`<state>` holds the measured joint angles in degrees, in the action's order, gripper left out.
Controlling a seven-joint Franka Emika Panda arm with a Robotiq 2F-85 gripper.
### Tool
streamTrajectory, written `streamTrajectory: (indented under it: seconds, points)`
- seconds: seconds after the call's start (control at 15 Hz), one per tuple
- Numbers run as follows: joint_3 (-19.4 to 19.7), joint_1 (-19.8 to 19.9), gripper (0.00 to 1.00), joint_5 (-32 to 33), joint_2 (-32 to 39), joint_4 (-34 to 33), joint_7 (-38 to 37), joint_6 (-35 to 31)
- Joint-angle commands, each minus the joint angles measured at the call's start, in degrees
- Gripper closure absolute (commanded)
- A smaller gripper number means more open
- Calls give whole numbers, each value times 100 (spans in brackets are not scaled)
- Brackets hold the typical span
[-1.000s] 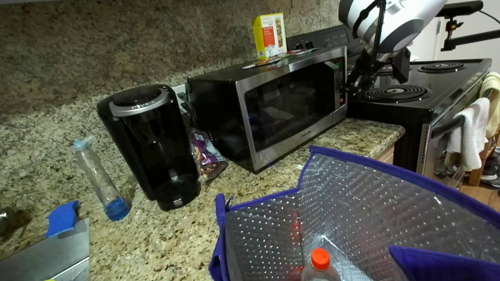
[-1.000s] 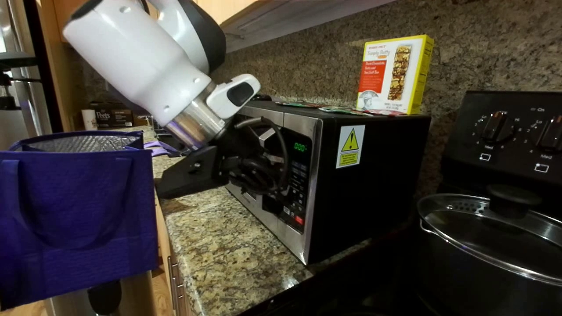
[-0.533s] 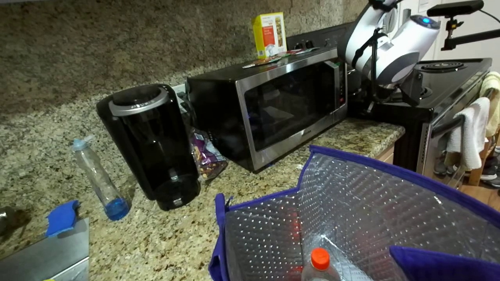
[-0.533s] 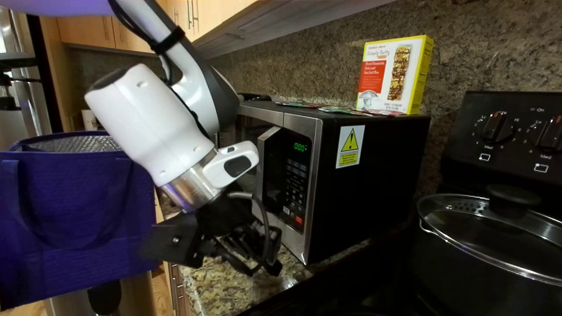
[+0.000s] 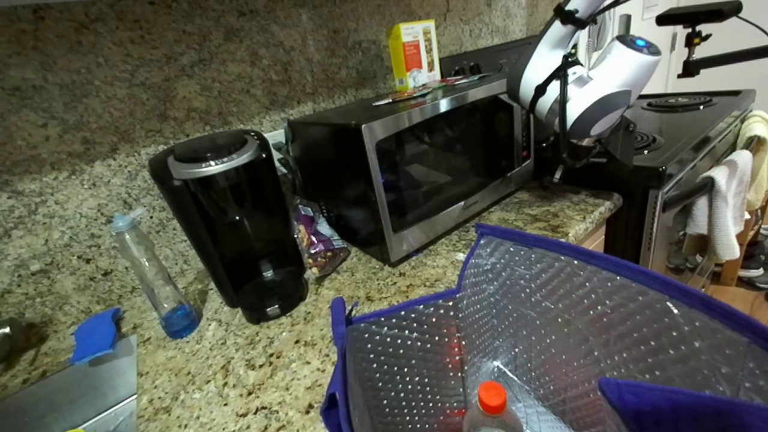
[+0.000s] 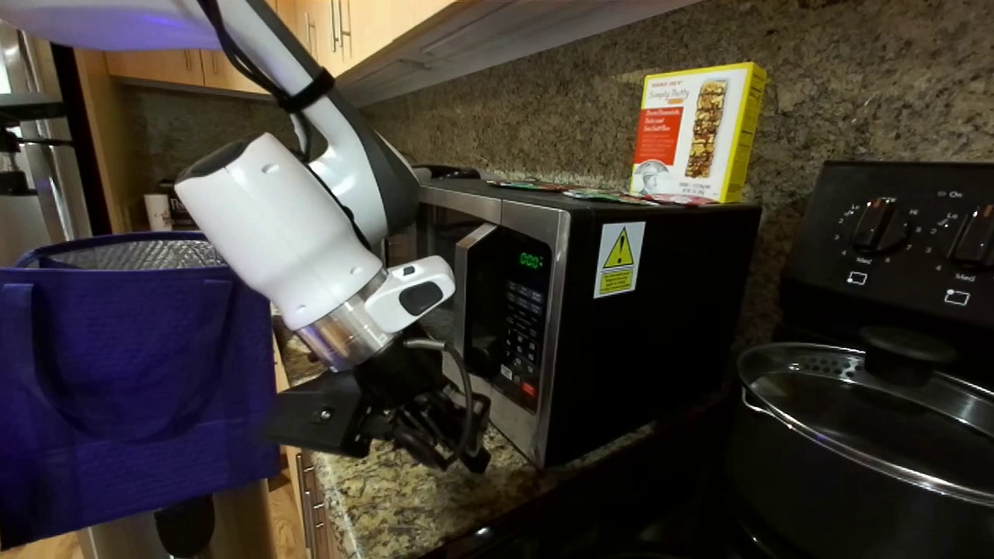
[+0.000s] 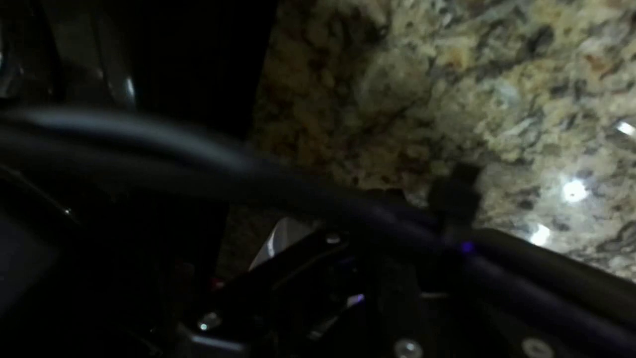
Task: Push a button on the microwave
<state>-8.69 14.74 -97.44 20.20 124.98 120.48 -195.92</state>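
Observation:
The microwave point(image 6: 652, 334) is a boxy steel-fronted oven, its door closed; it also shows in an exterior view point(image 5: 450, 162). Its control strip point(image 6: 525, 318) has a green display reading about 0:00, dark keys and a red button point(image 6: 529, 389). My gripper point(image 6: 475, 460) points down in front of the microwave, below and apart from the control strip, near the countertop. In the wrist view my gripper point(image 7: 388, 194) is dark and partly behind a cable; its fingertips look side by side, with nothing seen between them. A silvery corner shows beside it, too dark to name surely.
A granite counter point(image 6: 404, 505) lies under the gripper. The stove point(image 5: 636, 165) with a lidded pot point(image 6: 862, 458) stands beside the microwave. A purple bag point(image 6: 140, 373) stands near the arm. A snack box point(image 6: 695, 132) stands on the microwave; a coffee maker point(image 5: 234, 234) is beyond it.
One second ago my gripper was up against the front of the control strip. It has moved down and away from it, uncovering the keys. Over the last half second it shifted only slightly.

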Motion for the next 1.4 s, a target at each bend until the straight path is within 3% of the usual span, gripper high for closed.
streamTrajectory:
  seconds: [0.0,0.33,0.4,0.47,1.33]
  points:
    - [-48,3,95,-39,-325,2,-32,130]
    - [-62,16,95,0,-507,-97,0,608]
    - [461,-534,95,916,-572,114,-1051,821]
    - [13,-101,95,227,-505,-176,-178,786]
    - [67,-247,95,299,-705,-235,-265,766]
